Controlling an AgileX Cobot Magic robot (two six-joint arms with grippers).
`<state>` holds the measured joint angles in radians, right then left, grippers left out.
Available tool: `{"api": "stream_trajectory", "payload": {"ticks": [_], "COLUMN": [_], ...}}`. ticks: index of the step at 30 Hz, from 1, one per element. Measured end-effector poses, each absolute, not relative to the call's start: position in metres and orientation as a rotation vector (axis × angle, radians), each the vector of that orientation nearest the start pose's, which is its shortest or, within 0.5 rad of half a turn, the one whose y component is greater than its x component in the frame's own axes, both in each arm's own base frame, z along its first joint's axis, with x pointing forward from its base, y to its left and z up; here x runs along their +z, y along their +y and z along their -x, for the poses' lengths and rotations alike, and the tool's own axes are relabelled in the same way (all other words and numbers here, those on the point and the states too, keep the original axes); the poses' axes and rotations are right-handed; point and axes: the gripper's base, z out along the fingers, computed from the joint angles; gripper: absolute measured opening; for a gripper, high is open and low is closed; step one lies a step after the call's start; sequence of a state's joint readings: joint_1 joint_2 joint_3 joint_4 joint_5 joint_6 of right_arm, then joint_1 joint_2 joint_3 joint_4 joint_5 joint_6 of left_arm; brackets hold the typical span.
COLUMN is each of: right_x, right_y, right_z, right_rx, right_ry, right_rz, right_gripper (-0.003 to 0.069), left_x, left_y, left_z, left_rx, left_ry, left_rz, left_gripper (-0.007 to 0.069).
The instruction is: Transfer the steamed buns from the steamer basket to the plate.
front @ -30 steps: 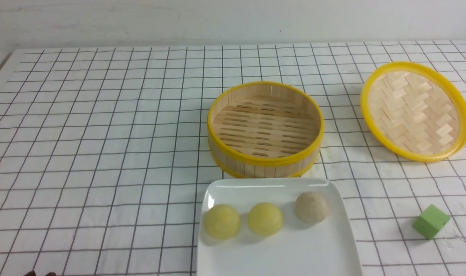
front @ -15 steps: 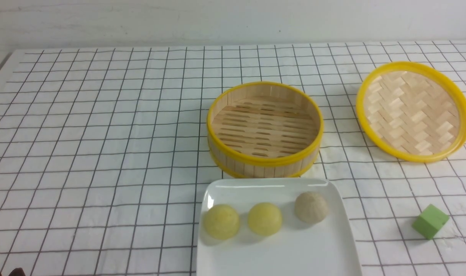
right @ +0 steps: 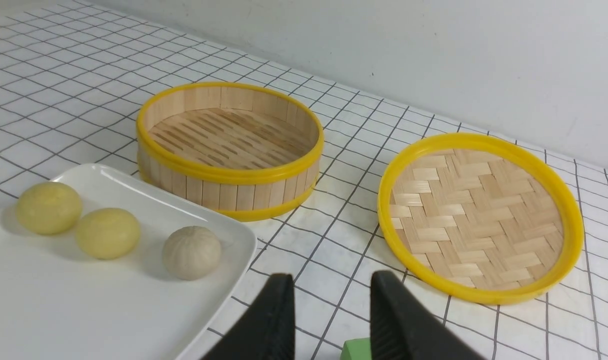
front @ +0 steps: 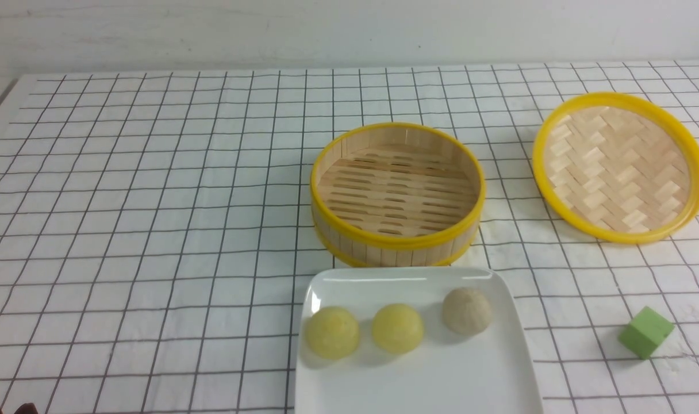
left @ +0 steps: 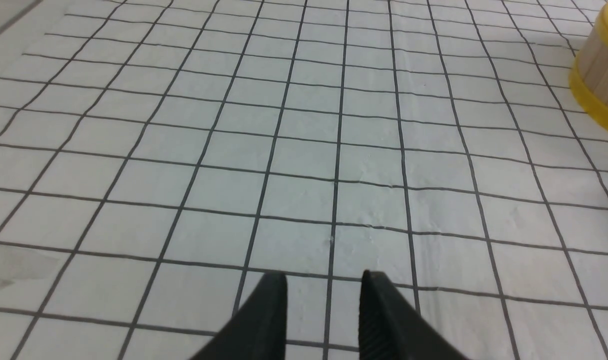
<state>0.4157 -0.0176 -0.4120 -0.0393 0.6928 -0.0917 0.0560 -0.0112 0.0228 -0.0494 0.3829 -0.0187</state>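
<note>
Three steamed buns lie in a row on the white plate (front: 430, 379): two pale yellow ones (front: 332, 332) (front: 398, 328) and a greyish beige one (front: 467, 311). Just behind the plate stands the bamboo steamer basket (front: 398, 241), with nothing in it. The right wrist view shows the same buns (right: 107, 233) on the plate (right: 84, 310) and the basket (right: 229, 190). My right gripper (right: 332, 276) hangs open and empty on the near side of the green cube. My left gripper (left: 325, 276) is open and empty above bare cloth, far to the left of the basket (left: 596, 75).
A shallow yellow-rimmed woven lid (front: 617, 167) rests tilted at the right, behind a green cube (front: 645, 332); the cube (right: 356, 350) sits ahead of my right gripper and well below it. A white checked cloth covers the table, and a wall runs along its far edge.
The woven lid is still tilted, but its left edge has shifted slightly left. A dark tip at the bottom-left corner of the front view slid further left. Buns, plate and basket have not moved.
</note>
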Motion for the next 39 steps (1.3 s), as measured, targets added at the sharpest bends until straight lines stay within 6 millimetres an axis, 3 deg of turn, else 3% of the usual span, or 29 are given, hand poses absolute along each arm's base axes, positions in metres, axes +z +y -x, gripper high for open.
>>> {"api": "stream_trajectory", "payload": {"ticks": [39], "right_x": [0.2807], "right_y": [0.0041], "right_z": [-0.015], "right_rx": [0.225], "right_ry": [1.706], "right_rz": [0.411], "right_gripper": [0.0241], "left_x": [0.1717], "left_y": [0.0013], "left_z": [-0.0523], "left_rx": [-0.021], "left_ry": [1.875], "left_rz": [0.098], "left_gripper": [0.024]}}
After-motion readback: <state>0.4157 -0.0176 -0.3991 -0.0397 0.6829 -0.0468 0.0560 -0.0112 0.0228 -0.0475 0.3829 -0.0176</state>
